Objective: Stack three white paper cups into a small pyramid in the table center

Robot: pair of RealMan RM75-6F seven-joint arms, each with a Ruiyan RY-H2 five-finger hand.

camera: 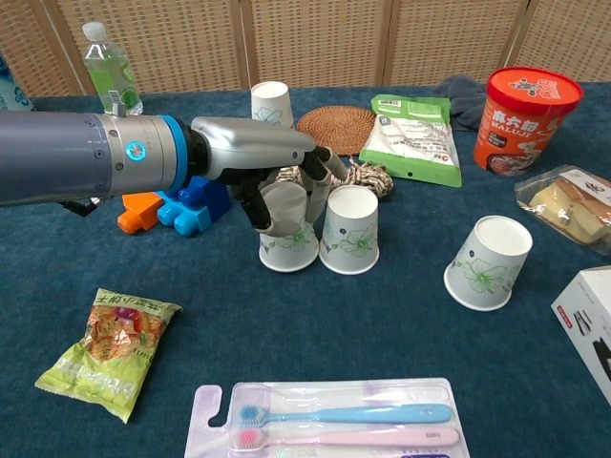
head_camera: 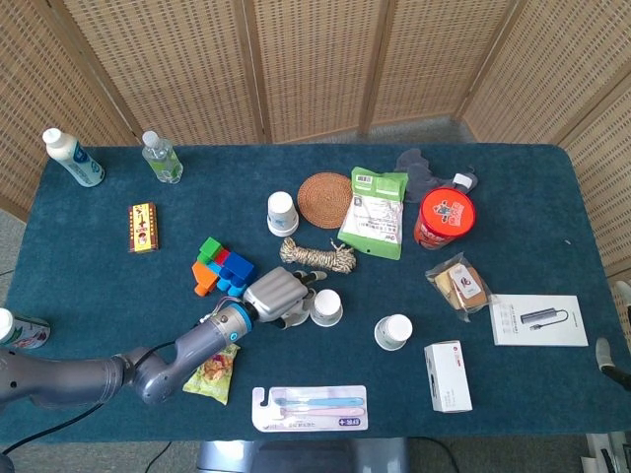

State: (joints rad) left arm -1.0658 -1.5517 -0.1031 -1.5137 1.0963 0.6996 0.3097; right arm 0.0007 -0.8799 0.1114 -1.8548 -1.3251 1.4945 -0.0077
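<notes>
Left hand [camera: 277, 176] grips an inverted paper cup [camera: 287, 243] from above, its rim apparently seated on the bench [camera: 382, 315], touching or just beside a second inverted cup [camera: 348, 229]. A third cup [camera: 487, 260] lies well apart; a fourth cup [camera: 272, 103] stands behind. Risks: withdrawing fingers [camera: 315, 186] may catch the neighbouring cup and topple it; uneven spacing would leave the top cup unsupported. Right hand is only partly in view, at the right edge.

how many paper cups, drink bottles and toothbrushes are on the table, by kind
paper cups: 4 (held cup, cup beside it, tilted cup, back cup)
drink bottles: 2 in full view (white bottle, clear bottle); a third container at the left edge is cut off
toothbrushes: 2 (blue toothbrush, pink toothbrush)
total: 8
</notes>
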